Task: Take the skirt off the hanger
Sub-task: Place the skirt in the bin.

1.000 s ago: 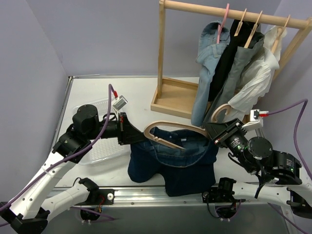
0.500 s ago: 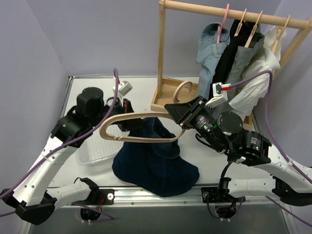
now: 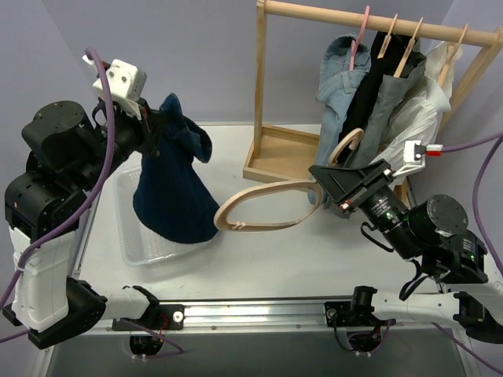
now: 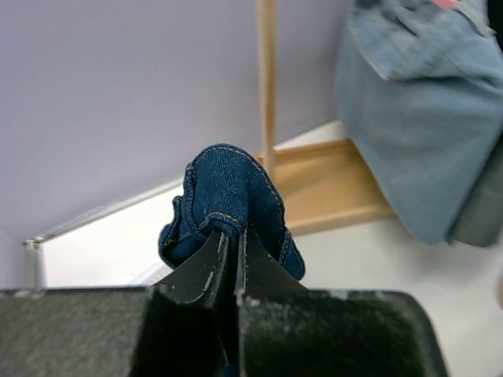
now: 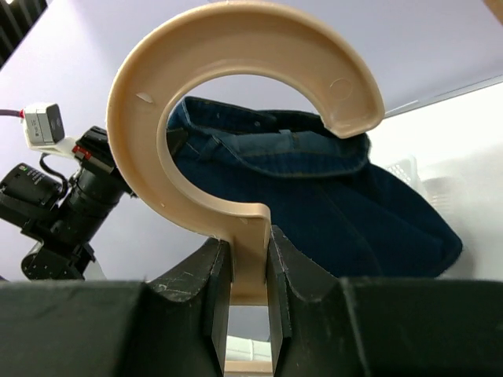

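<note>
The right gripper [image 5: 250,267], its arm reaching high over the table [image 3: 275,267], is clamped with both fingers on the neck of the bare wooden hanger [image 5: 137,118]. The hanger floats level above open tabletop. At the left edge the left arm stands tall. The left gripper [image 4: 233,243] pinches 1 bunched end of the dark-blue denim skirt [image 4: 228,184], which hangs clear of the hanger, its hem over the clear tray [image 3: 126,255]. Beyond, garments hang on the wooden rack [image 3: 271,161].
</note>
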